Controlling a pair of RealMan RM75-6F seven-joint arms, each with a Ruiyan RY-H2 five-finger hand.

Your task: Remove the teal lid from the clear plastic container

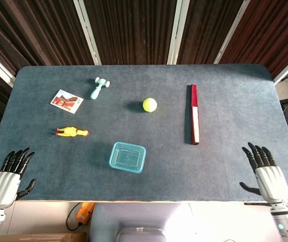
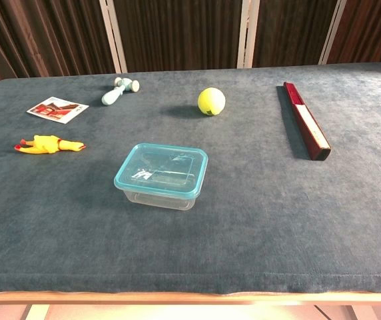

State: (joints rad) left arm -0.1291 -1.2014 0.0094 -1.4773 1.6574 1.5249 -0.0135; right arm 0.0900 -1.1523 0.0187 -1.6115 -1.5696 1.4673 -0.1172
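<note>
Dark blue-grey felt table (image 1: 224, 166) with dark slatted panels behind it. Clear plastic container (image 2: 164, 192) sits near the front edge, a little left of centre, teal lid (image 2: 162, 168) on top and seated flat on the rim. Nothing is touching it.

Left hand (image 1: 8, 174) is at the front-left corner of the table, fingers extended and slightly spread, holding nothing. Right hand (image 1: 267, 171) is at the front-right corner, same pose: fingers out, thumb apart, empty. Both are well apart from the container and show only in the head view.

Other items: yellow rubber chicken (image 2: 47, 145) left of the container, small picture card (image 2: 57, 109) and pale teal roller tool (image 2: 118, 90) further back left, tennis ball (image 2: 211, 101) behind the container, long red and white bar (image 2: 306, 128) on the right side
</note>
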